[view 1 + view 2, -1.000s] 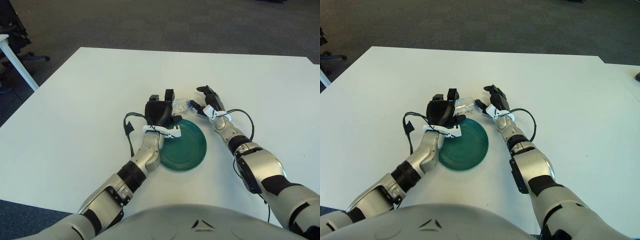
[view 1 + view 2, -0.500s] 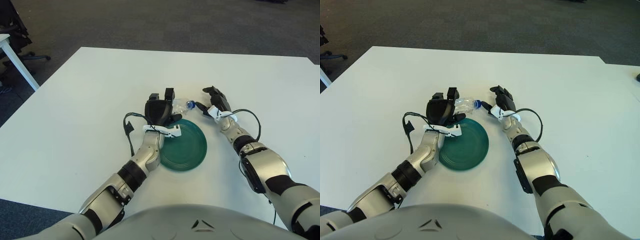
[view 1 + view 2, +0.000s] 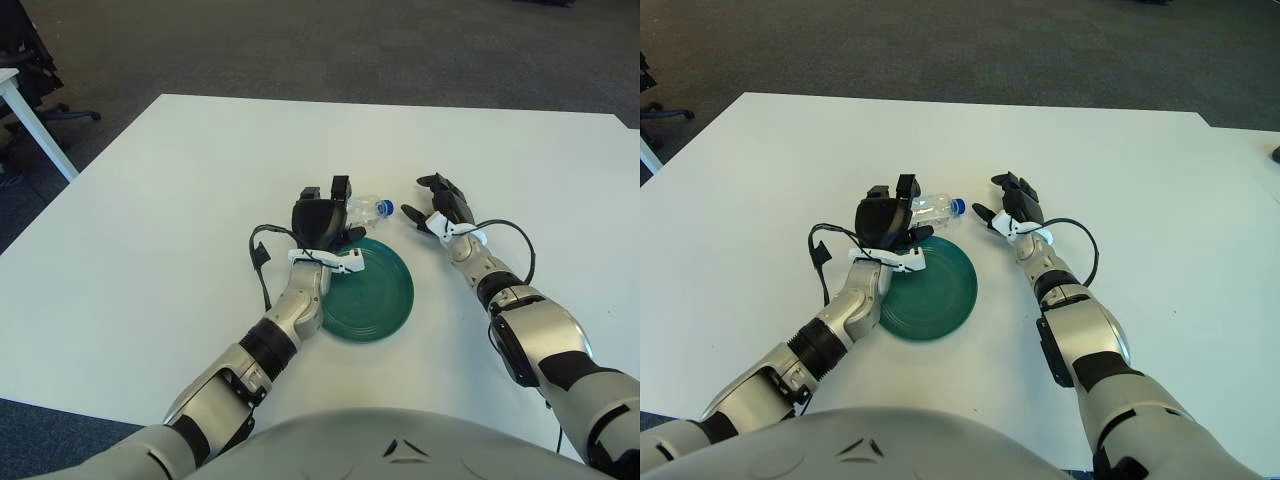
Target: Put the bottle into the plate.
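A clear plastic bottle (image 3: pixel 365 208) with a blue cap lies on its side just beyond the far rim of a dark green plate (image 3: pixel 372 295) on the white table. My left hand (image 3: pixel 322 218) is at the plate's far left rim, its fingers and thumb curled around the bottle's base end. The capped end points right and sticks out free. My right hand (image 3: pixel 440 206) rests on the table to the right of the cap, a short gap away, with its fingers spread and holding nothing. The bottle also shows in the right eye view (image 3: pixel 932 205).
The white table (image 3: pixel 150 200) stretches wide on all sides of the plate. A cable loops off my left wrist (image 3: pixel 258 255). Dark carpet lies beyond the far edge, with a white desk leg and an office chair (image 3: pixel 30 70) at the far left.
My right hand has moved right, away from the bottle's cap end. The bottle stays in my left hand, and its blue cap is now uncovered.
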### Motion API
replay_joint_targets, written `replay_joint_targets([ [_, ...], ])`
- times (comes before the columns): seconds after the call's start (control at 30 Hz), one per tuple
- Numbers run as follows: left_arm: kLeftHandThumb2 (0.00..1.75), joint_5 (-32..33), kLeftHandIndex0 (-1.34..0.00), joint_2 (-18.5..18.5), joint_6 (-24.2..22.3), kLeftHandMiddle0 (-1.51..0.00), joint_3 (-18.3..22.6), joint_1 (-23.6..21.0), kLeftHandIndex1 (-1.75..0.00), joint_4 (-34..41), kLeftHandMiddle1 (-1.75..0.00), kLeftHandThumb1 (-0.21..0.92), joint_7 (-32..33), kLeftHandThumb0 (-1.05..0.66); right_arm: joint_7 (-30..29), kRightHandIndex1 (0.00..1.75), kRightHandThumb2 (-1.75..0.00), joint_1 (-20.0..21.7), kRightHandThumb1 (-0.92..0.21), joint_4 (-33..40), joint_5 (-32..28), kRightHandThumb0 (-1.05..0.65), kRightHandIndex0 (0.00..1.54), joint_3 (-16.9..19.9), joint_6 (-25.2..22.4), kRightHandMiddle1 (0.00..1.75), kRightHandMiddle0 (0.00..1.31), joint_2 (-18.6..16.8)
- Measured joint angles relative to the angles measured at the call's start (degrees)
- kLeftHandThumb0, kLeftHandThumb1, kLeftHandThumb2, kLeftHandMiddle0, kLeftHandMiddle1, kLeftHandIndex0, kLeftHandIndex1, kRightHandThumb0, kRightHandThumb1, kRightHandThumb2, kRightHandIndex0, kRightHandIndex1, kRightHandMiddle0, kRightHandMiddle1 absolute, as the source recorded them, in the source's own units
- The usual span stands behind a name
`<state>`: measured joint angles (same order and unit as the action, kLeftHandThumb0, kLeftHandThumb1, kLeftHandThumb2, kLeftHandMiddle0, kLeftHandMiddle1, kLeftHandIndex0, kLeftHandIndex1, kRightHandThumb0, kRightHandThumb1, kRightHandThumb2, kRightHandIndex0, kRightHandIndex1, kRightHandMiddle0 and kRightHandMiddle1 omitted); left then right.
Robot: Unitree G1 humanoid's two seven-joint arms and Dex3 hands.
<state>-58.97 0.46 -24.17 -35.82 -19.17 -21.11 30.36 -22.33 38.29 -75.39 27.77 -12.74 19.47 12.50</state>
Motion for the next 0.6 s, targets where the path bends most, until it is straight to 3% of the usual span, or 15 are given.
replay_joint_targets([
  [0.6, 0.92, 0.3, -0.38, -0.4, 1.5, -0.92, 1.2, -0.8, -1.75, -2.5, -1.75, 0.63, 2.2, -0.40, 0.0, 0.08, -0.48, 0.1, -0.92, 0.0, 0.3, -0.78, 0.62, 0.0, -1.5, 0.90, 0.00, 0.2],
])
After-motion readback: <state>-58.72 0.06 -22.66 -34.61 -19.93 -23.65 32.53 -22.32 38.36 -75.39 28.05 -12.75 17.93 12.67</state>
